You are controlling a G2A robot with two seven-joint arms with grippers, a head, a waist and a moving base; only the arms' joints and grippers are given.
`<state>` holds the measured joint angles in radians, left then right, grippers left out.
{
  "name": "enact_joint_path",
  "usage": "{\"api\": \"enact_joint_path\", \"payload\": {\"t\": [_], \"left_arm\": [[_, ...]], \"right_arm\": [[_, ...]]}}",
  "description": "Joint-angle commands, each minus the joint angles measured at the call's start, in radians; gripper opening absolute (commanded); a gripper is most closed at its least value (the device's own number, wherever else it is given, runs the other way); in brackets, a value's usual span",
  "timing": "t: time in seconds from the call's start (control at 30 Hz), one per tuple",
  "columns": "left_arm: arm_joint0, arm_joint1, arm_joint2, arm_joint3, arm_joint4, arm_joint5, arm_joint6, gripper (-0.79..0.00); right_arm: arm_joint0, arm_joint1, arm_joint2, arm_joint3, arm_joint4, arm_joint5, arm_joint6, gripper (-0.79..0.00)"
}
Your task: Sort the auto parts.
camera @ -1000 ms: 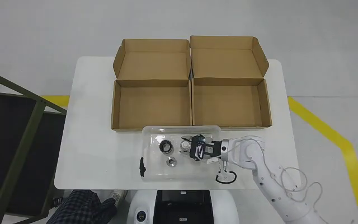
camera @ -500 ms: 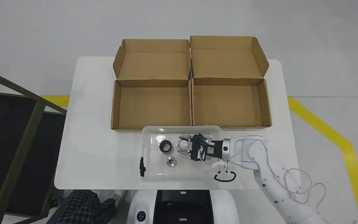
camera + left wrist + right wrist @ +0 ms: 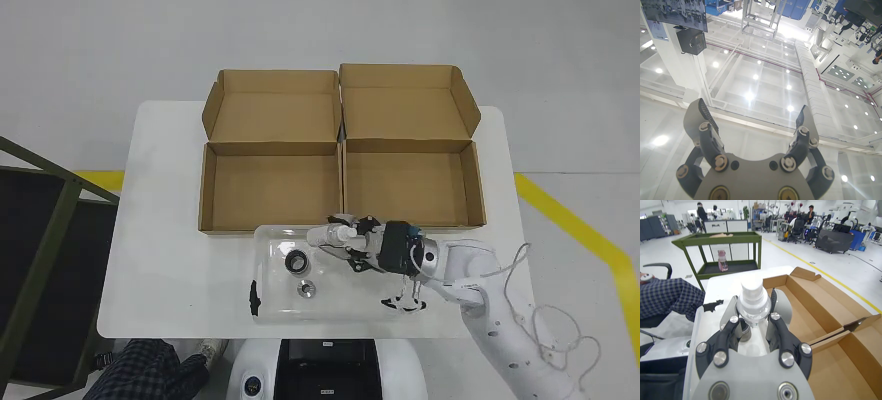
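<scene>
My right gripper [image 3: 345,238] hangs high above the far edge of the clear plastic tray [image 3: 262,240], shut on a small part with a white cap and a clear round body [image 3: 328,235]. In the right wrist view that part [image 3: 752,291] sticks out between the fingers of the right gripper [image 3: 754,307]. A black ring-shaped part [image 3: 297,262] and a silver nut-like part [image 3: 306,290] lie in the tray. A metal cylinder [image 3: 745,333] lies in the tray below the fingers. My left gripper [image 3: 753,117] is open with nothing in it and faces the ceiling.
Two open cardboard boxes stand side by side behind the tray, the left box [image 3: 270,190] and the right box [image 3: 405,188], both bare inside. A box wall [image 3: 810,313] lies well below the right gripper. A black scrap [image 3: 253,296] sits at the tray's left edge. A green cart [image 3: 719,253] stands off the table.
The right gripper has risen out of the tray with the white-capped part and swung toward the boxes. The ring and the nut stay where they were.
</scene>
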<state>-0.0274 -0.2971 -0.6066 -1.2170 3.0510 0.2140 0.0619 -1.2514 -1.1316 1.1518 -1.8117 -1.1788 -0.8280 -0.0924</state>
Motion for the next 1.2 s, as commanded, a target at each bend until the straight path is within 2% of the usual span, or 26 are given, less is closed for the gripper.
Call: {"api": "enact_joint_path", "payload": {"t": [0.0, 0.3, 0.63, 0.87, 1.17], "left_arm": [[0.000, 0.000, 0.000, 0.000, 0.000, 0.000, 0.000, 0.000], [0.000, 0.000, 0.000, 0.000, 0.000, 0.000, 0.000, 0.000], [0.000, 0.000, 0.000, 0.000, 0.000, 0.000, 0.000, 0.000], [0.000, 0.000, 0.000, 0.000, 0.000, 0.000, 0.000, 0.000], [0.000, 0.000, 0.000, 0.000, 0.000, 0.000, 0.000, 0.000]], "right_arm": [[0.005, -0.003, 0.007, 0.010, 0.037, 0.018, -0.041, -0.785], [0.034, -0.013, 0.061, 0.079, 0.213, 0.077, -0.181, -0.785], [0.041, -0.015, 0.145, 0.116, 0.347, 0.089, -0.267, -0.785], [0.019, -0.016, 0.193, 0.104, 0.384, 0.085, -0.311, -0.785], [0.010, -0.021, 0.200, 0.090, 0.388, 0.068, -0.314, -0.785]]}}
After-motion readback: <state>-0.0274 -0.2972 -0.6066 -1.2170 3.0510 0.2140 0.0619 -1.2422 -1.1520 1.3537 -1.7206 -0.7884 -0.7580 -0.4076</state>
